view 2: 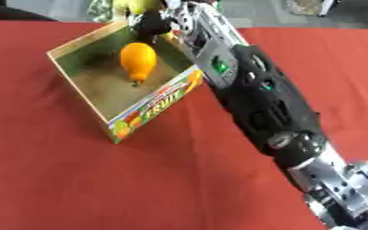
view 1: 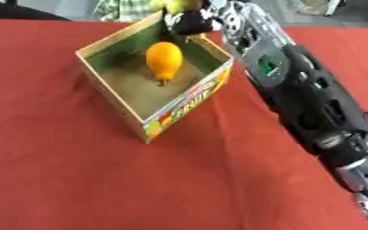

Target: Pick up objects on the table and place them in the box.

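Left eye view shows my right arm [view 1: 305, 85] coming in from four o'clock and reaching up toward twelve o'clock, over the far corner of the box [view 1: 189, 101]. My right hand [view 1: 189, 20] is right at that far corner. It looks like the fingers are curled round a yellow-green thing [view 2: 140, 5] that peeks out above the hand, but the dark hand hides most of it, so I cannot say what it is. I think it is a fruit that I am carrying to the box.

One orange fruit [view 1: 164, 59] is already inside the box, lying on the box floor near the middle. So I judge that one thing is done. The thing in my hand is not yet let go, so that step is still left. I see nothing else lying on the red tabletop [view 1: 77, 170] near the box, just the small dark tip of my left hand at nine o'clock on the edge.

Right eye view shows more of the yellow-green thing above my hand, at twelve o'clock. It also shows the silver part of my arm low at five o'clock. The left eye view shows the dark tip at the edge, and the right eye view does not.

The rest of my left hand is in neither view.
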`<action>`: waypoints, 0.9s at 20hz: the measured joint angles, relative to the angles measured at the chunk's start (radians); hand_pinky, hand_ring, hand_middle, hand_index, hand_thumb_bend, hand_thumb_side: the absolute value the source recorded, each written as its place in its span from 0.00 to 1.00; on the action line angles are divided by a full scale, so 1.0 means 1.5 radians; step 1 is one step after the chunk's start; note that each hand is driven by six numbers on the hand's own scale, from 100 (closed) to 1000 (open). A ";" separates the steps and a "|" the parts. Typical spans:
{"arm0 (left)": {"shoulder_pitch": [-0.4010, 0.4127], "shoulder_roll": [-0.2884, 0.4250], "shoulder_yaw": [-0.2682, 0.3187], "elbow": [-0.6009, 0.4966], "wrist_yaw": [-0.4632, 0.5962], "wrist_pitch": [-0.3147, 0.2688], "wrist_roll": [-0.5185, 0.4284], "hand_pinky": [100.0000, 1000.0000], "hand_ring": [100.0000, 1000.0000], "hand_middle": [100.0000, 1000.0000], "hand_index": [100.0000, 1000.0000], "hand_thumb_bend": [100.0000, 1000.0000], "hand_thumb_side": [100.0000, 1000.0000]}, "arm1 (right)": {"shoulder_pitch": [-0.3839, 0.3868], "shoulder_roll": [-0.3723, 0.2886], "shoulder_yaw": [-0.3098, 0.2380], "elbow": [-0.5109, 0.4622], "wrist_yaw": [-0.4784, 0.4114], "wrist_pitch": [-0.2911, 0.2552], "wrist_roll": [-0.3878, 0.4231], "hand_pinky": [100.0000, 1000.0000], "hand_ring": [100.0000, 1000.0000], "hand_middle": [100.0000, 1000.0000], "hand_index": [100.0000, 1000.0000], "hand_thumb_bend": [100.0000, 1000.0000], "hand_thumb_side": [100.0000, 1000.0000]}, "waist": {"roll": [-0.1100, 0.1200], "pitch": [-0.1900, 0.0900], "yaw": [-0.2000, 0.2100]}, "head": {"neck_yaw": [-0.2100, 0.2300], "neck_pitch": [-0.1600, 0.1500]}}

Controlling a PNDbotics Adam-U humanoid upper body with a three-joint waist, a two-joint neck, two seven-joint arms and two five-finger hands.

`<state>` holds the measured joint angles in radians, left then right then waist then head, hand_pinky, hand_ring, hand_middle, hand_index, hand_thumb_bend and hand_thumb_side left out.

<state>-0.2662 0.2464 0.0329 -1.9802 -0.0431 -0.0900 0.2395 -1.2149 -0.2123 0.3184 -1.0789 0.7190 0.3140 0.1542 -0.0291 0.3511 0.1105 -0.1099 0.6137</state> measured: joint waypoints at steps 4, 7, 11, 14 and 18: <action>-0.003 0.000 0.000 0.000 0.002 0.001 -0.001 0.49 0.65 0.66 0.72 0.00 0.60 | 0.000 0.023 -0.006 0.065 0.020 -0.042 0.003 0.64 0.78 0.44 0.60 0.00 0.19 | -0.002 0.002 0.004 | -0.003 0.000; -0.005 0.000 0.000 0.000 0.003 0.000 -0.001 0.49 0.65 0.66 0.72 0.00 0.60 | 0.000 0.029 -0.016 0.104 0.024 -0.082 0.019 0.68 0.83 0.49 0.66 0.00 0.16 | -0.003 0.004 0.005 | -0.004 -0.001; -0.005 0.000 0.000 0.000 0.004 0.000 -0.002 0.49 0.65 0.66 0.72 0.00 0.60 | -0.006 0.029 -0.024 0.130 0.024 -0.119 0.074 0.71 0.87 0.56 0.75 0.00 0.28 | -0.006 0.004 0.005 | -0.008 -0.002; -0.005 0.000 0.000 0.000 0.004 0.000 -0.002 0.49 0.65 0.66 0.72 0.00 0.60 | -0.006 0.027 -0.028 0.132 0.025 -0.130 0.113 0.74 0.91 0.69 0.83 0.00 0.42 | -0.005 0.004 0.004 | -0.012 -0.001; -0.005 0.000 0.000 0.000 0.004 0.000 -0.002 0.49 0.65 0.66 0.72 0.00 0.60 | -0.006 0.027 -0.028 0.131 0.037 -0.132 0.147 0.80 0.98 0.83 0.92 0.00 0.69 | -0.002 0.004 0.001 | -0.016 0.000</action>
<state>-0.2732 0.2464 0.0327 -1.9802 -0.0374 -0.0902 0.2364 -1.2240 -0.1722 0.2768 -0.8824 0.7742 0.1154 0.3740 -0.0326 0.3572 0.1119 -0.1342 0.6137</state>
